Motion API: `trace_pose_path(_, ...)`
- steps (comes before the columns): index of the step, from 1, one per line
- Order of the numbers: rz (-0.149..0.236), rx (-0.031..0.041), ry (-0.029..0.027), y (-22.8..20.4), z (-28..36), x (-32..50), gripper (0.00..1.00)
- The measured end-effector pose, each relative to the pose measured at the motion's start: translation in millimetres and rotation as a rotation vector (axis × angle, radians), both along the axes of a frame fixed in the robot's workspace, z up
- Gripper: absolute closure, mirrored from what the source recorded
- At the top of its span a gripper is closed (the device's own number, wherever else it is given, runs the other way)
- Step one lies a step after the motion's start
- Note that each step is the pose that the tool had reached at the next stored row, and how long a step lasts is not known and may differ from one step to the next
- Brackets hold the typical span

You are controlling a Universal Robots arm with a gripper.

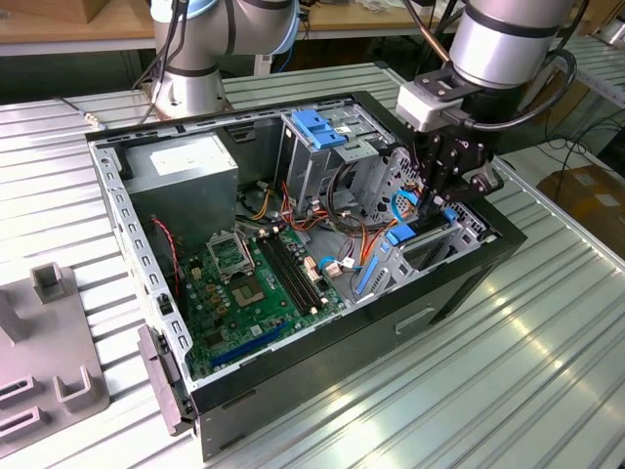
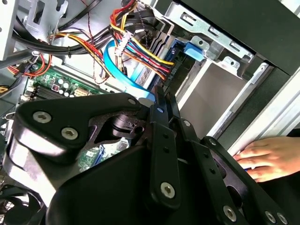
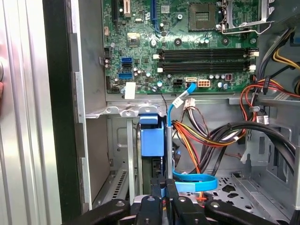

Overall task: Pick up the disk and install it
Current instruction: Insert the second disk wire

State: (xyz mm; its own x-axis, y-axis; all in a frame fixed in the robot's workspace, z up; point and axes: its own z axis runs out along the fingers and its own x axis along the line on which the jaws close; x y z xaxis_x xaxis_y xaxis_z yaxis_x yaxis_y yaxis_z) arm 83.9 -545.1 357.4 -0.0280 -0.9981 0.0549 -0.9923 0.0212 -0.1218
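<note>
Standing on edge inside the computer case (image 1: 459,283), the disk (image 3: 152,140) showed its light-blue carrier; gripper (image 3: 164,187) fingers pinched its edge.

Open computer case (image 1: 459,283) lying on its side on the tabletop (image 1: 547,371). Motherboard (image 1: 249,283) on the case floor; power supply (image 1: 186,166) behind it, toward the arm's base (image 1: 190,88). Drive cage (image 1: 322,147) at the exterior view's right of the power supply. Gripper (image 1: 439,195) inside the case above the drive bay (image 1: 430,244), just over the disk (image 3: 152,140). Fixture block (image 1: 44,362) on the tabletop at the exterior view's left.
</note>
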Motion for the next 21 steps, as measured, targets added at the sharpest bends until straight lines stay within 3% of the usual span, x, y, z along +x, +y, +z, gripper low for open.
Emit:
trace_pose_path(4,0.000,0.0052,-0.0082,-2.2,-1.0,-0.2,0.84)
trace_pose_path(6,0.000,0.0150,-0.0160,-3.6,-1.8,-0.7,0.84)
trace_pose_path(9,0.000,0.0222,-0.0228,-5.7,-3.0,-1.7,0.84)
trace_pose_path(14,0.000,0.0435,-0.0355,-8.2,-4.3,-3.1,0.84)
trace_pose_path(21,0.000,0.0519,-0.0362,-9.5,-6.3,-3.8,0.84)
